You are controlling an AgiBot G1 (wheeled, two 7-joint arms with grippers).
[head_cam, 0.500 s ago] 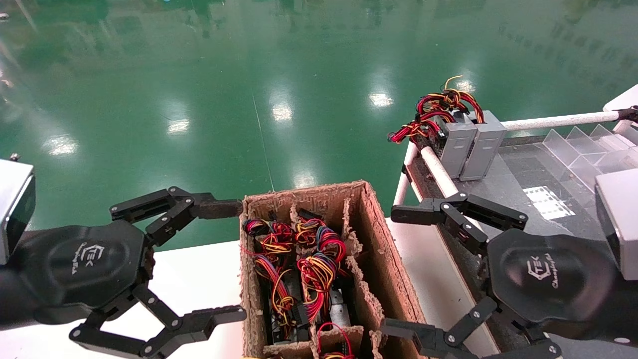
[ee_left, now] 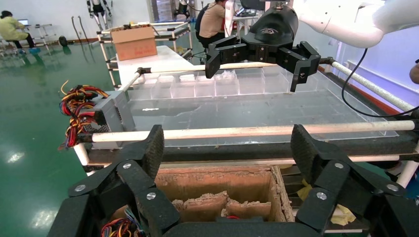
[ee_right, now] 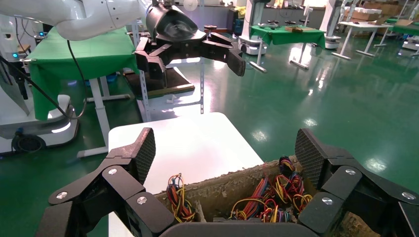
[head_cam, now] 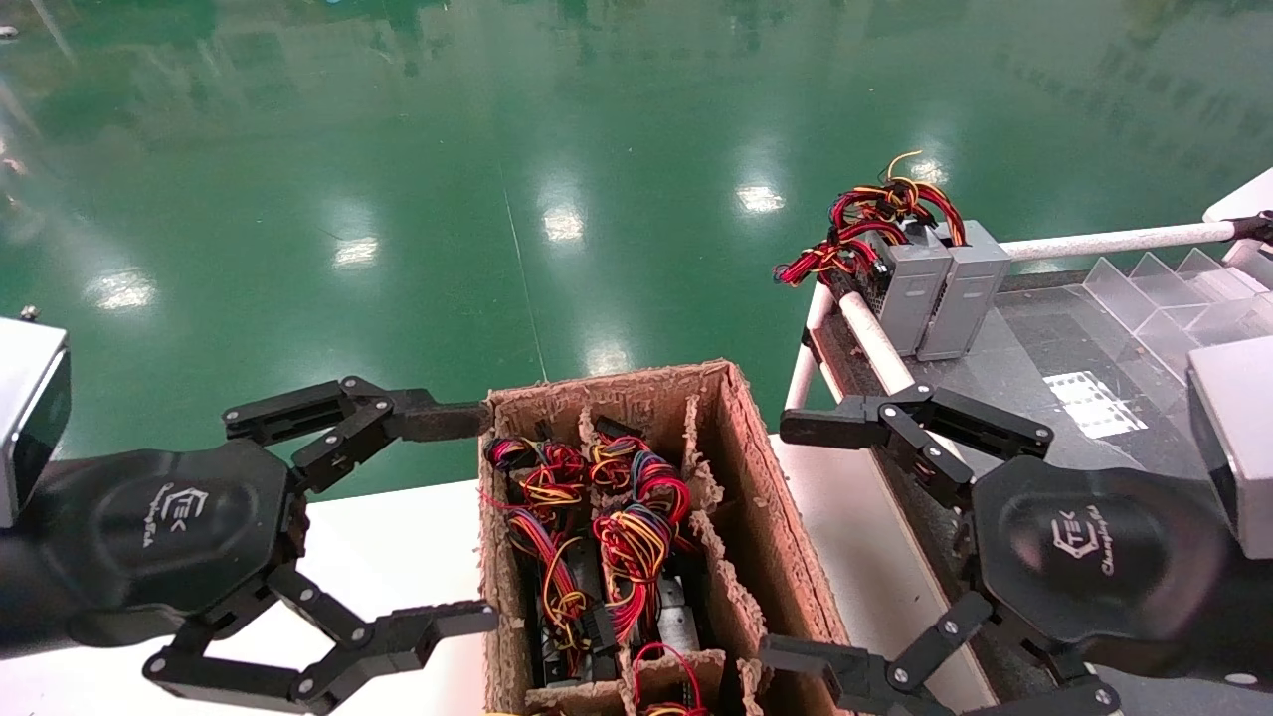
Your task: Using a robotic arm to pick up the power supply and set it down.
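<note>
Left claw (head_cam: pixel 477 517), spread wide, sits nearest the power supply (head_cam: pixel 636 557) at three o'clock, its fingers pointing that way.

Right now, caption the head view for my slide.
Both open claws, left and right, flank a cardboard box of wired power supplies; two more supplies stand on the right-hand table.

power supply (head_cam: pixel 636 537) in box (head_cam: pixel 786 557) | left gripper (head_cam: pixel 462 522) left | right gripper (head_cam: pixel 796 542) right
</note>
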